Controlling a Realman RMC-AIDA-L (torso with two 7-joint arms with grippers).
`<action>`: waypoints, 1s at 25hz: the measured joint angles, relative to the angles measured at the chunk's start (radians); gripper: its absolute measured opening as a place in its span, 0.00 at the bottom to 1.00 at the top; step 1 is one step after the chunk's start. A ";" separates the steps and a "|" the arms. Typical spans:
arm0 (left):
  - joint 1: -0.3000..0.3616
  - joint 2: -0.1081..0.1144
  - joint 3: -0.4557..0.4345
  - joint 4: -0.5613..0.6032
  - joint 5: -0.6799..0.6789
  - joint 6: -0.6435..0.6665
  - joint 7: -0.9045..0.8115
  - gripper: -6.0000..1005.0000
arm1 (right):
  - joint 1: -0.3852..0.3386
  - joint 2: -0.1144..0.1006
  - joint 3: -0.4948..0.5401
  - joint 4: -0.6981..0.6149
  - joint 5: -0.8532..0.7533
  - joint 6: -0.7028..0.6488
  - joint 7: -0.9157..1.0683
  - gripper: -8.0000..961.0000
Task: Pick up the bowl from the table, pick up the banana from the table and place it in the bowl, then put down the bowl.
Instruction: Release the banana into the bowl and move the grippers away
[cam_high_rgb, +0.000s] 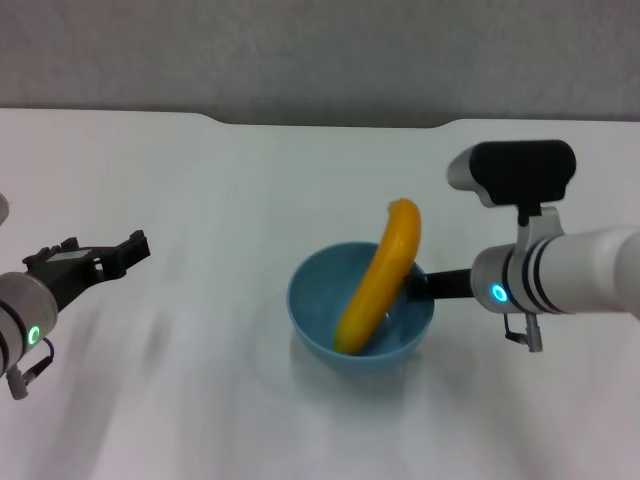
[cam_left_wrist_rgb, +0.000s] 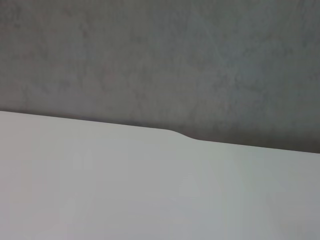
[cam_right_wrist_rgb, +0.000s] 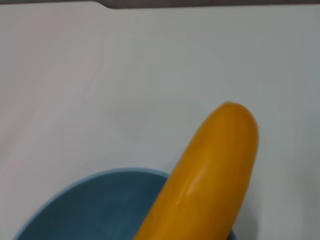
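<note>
I am holding the bowl (cam_high_rgb: 361, 318) by its right rim with the right gripper (cam_high_rgb: 418, 287), clamped, near the table (cam_high_rgb: 200, 200); the banana (cam_high_rgb: 380, 276) is leaning inside, its long axis rising away from me. The left gripper (cam_high_rgb: 118, 252), jaws apart, is idling far left.

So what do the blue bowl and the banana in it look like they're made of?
The round, deep light-blue bowl looks like glazed ceramic or hard plastic: smooth, plain, with a soft sheen. The curved orange-yellow banana looks moulded, likely plastic: uniform colour, blemish-free glossy skin with a highlight streak. Neither can be confirmed by sight.
</note>
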 joint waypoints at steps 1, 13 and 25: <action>-0.001 0.000 0.000 0.000 0.000 0.000 0.000 0.90 | -0.008 0.000 -0.002 0.000 0.000 0.008 0.000 0.04; -0.002 -0.001 0.004 0.006 -0.001 0.000 -0.001 0.90 | -0.021 0.001 -0.016 -0.011 -0.003 0.027 0.000 0.04; 0.000 -0.002 0.004 0.007 -0.004 0.000 -0.002 0.90 | -0.022 -0.001 -0.028 -0.030 -0.042 0.030 0.001 0.04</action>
